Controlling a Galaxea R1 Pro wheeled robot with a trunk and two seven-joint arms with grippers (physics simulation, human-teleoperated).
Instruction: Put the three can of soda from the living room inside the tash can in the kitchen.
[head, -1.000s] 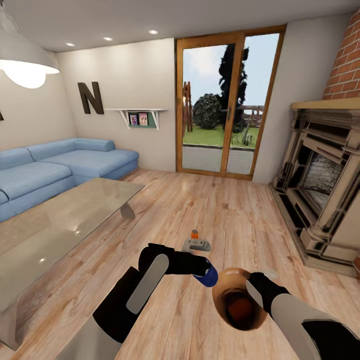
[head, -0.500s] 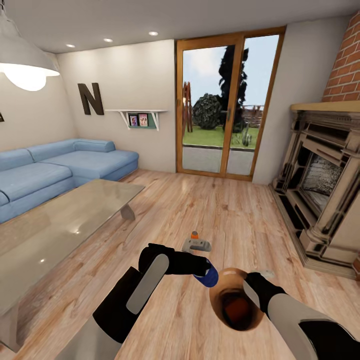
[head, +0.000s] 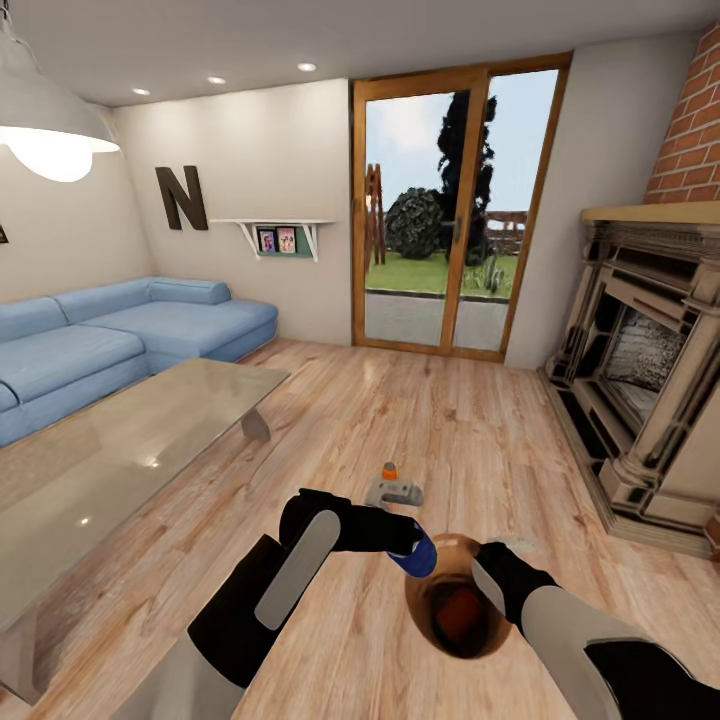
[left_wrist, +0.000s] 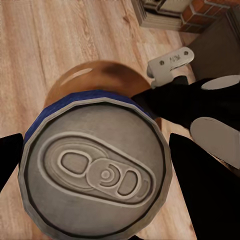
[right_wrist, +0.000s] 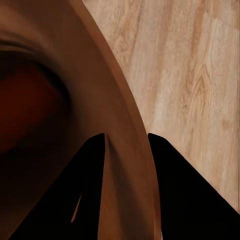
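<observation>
Living room, warm plank floor (head: 420, 400). Over the last second, tash can (head: 450, 600) carried leftward in the head view, rim brought right beside the blue can of soda (head: 418, 553); blue can itself barely shifted. Judged a closing of the gap ahead of a drop into the bucket, release not yet made. Left gripper (head: 408, 545) clamped on the blue can, dark fingers (left_wrist: 200, 190) pressed to either side of its silvery top in the left wrist view, brown bucket mouth (left_wrist: 100, 75) showing just beyond. Right gripper (head: 497, 575) pinching the bucket wall, one finger (right_wrist: 65, 200) inside and one outside the glossy brown rim (right_wrist: 125, 165) in the right wrist view. Reddish patch (head: 458, 607) low inside the bucket, probably the reddish can, outline too dim to confirm. Orange can of soda (head: 389, 469) upright on the floor farther off, just behind a small grey object (head: 394, 490) of unclear kind. Right fingertips hidden by the bucket in the head view. Bucket's handle slot not made out. Kitchen still to be reached.
</observation>
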